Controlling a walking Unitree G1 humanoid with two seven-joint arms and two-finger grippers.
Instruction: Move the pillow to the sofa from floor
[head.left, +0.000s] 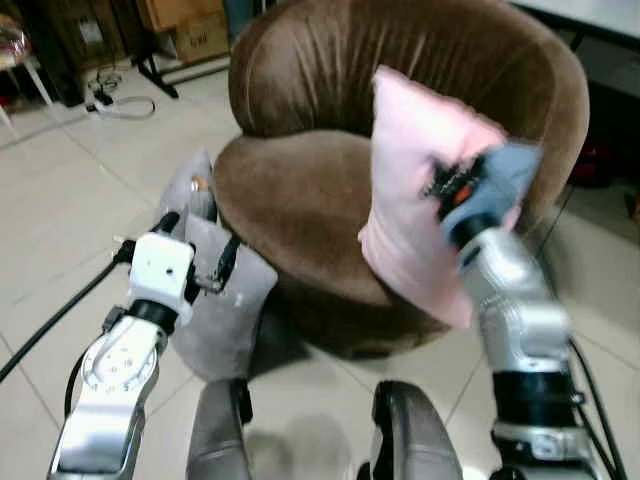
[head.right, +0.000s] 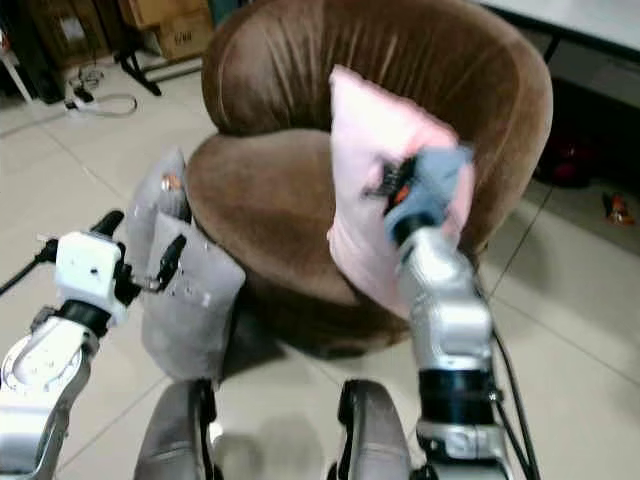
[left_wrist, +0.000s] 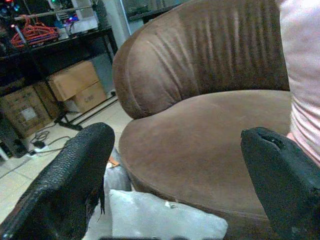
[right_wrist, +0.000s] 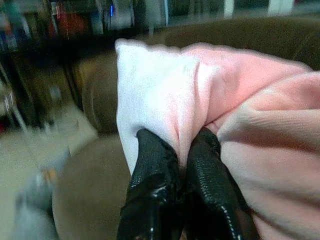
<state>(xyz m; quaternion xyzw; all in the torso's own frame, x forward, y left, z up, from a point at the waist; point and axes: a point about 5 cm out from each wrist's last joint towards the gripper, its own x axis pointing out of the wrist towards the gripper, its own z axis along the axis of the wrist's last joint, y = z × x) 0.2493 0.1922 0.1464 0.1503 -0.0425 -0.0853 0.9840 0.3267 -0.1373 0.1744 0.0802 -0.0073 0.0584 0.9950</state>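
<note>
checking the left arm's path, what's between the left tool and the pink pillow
The brown sofa's seat. In the left wrist view it spans from the open left tool to the pink pillow.

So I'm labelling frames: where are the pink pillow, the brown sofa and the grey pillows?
pink pillow (head.left: 415, 170), left eye view, upper face
brown sofa (head.left: 290, 190), left eye view, seat
grey pillows (head.right: 185, 300), right eye view, front pillow's face
</note>
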